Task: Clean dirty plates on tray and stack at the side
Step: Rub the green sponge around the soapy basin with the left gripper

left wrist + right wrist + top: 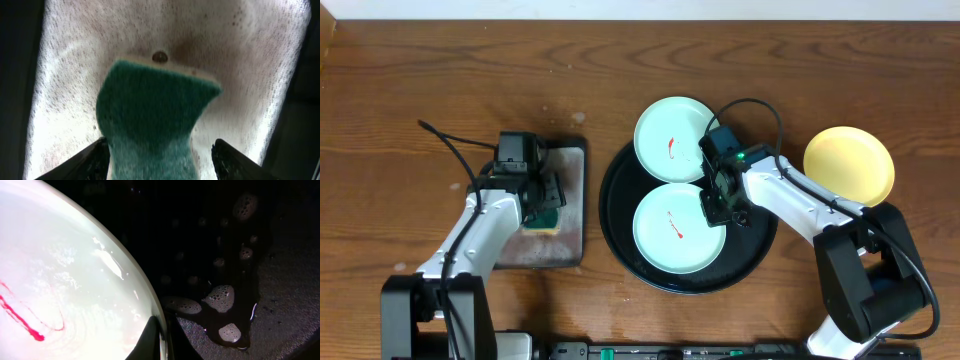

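Note:
A glossy black tray (pixel 760 240) holds one pale mint-white plate (pixel 670 235) with a red smear. A second smeared mint-white plate (pixel 670 135) rests over the tray's far rim. The yellow plate (pixel 850 165) lies on the table to the right. My right gripper (pixel 718 205) is shut on the near plate's right rim. In the right wrist view one finger (pixel 150 342) lies over that plate (pixel 60 280) at its edge, with my right gripper (pixel 162 332) pinching it. My left gripper (pixel 160 157) stands open around a green sponge (pixel 150 110), with a gap at its right finger (pixel 235 160).
The sponge (pixel 545 218) lies on a small grey tray (pixel 570 170) at the left, under my left gripper (pixel 548 203). Patches of foam (pixel 220 297) sit on the black tray's floor (pixel 290 280) beside the plate. Bare wooden table (pixel 420 70) lies all round.

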Controlling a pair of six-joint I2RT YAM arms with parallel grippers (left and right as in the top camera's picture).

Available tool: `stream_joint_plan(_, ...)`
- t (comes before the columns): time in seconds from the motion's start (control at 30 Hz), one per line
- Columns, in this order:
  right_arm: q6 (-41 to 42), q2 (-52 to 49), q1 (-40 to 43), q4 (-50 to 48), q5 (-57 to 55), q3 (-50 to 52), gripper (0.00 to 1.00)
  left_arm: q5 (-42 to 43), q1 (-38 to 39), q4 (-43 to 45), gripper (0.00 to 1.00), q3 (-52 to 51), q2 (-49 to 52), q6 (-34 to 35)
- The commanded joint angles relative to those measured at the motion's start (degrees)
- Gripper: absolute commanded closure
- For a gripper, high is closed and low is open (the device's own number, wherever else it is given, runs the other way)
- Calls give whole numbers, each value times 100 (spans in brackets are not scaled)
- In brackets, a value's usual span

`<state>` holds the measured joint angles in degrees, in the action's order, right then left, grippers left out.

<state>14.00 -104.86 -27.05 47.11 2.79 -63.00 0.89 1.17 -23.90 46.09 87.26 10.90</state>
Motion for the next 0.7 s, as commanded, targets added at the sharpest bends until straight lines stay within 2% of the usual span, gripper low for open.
stream_joint_plan(0.0,33,-81,22,68,-227,55,99,-188,-13,103,34,103,234,33)
stream_joint_plan(0.17,33,-81,22,105,-229,55,99,-186,-13,330,35,103,463,33)
stream_joint_plan(0.23,33,-81,22,111,-229,55,99,-184,-13,358,42,103,503,33)
stream_joint_plan(0.27,33,-81,22,111,-229,55,99,-181,-13,365,50,103,511,35)
stream_joint_plan(0.33,33,-81,22,109,-229,55,99,-177,-13,367,82,103,511,35)
stream_joint_plan(0.37,33,-81,22,109,-229,55,99,-160,-13,367,93,103,511,35)
stream_joint_plan(0.6,33,-81,22,111,-229,55,99,-7,-13,348,92,173,396,33)
stream_joint_plan(0.63,33,-81,22,111,-229,55,99,-7,-13,339,87,208,350,33)
stream_joint_plan(0.67,33,-81,22,111,-229,55,99,-7,-13,321,68,240,299,33)
